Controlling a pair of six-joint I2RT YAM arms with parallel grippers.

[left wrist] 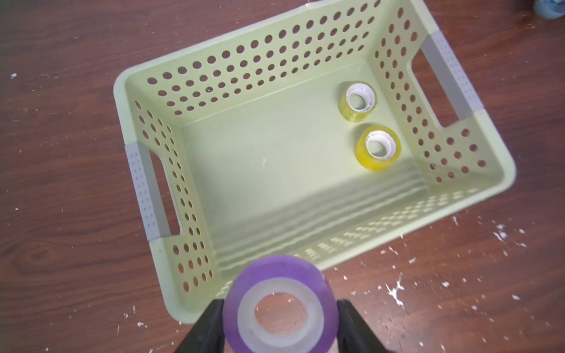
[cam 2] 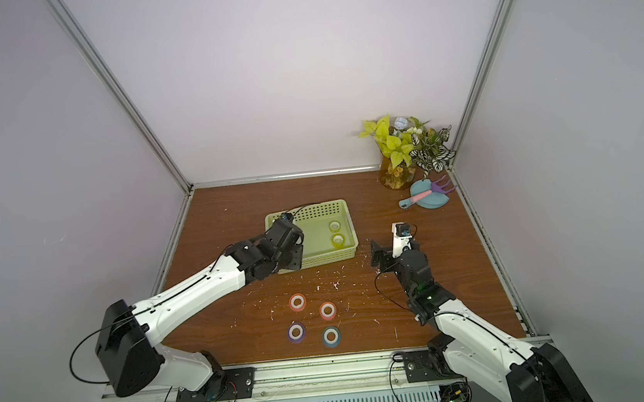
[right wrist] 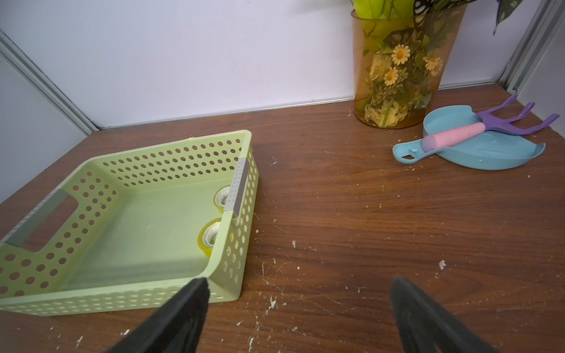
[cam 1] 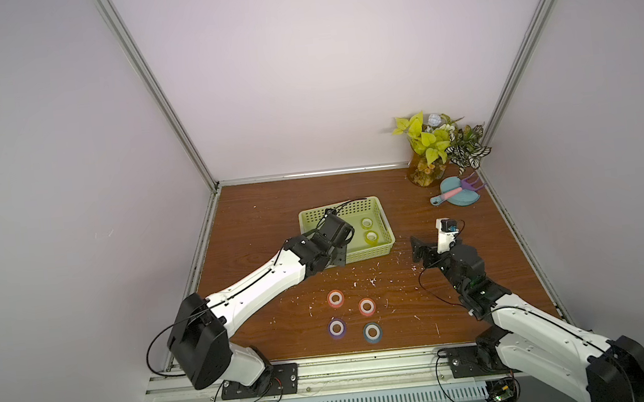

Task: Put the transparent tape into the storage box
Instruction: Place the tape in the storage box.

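Left hand has a purple roll pinched, box right under and ahead of it. Right hand is wide open, box to its left.

Left arm stretched over the near-left corner of the storage box.
Inside, by the right wall: one yellow roll just behind another yellow roll. Nearer on the wooden table, squared up: orange-red roll, second orange-red roll, purple roll, blue-teal roll. Right of the box, apart: right gripper.
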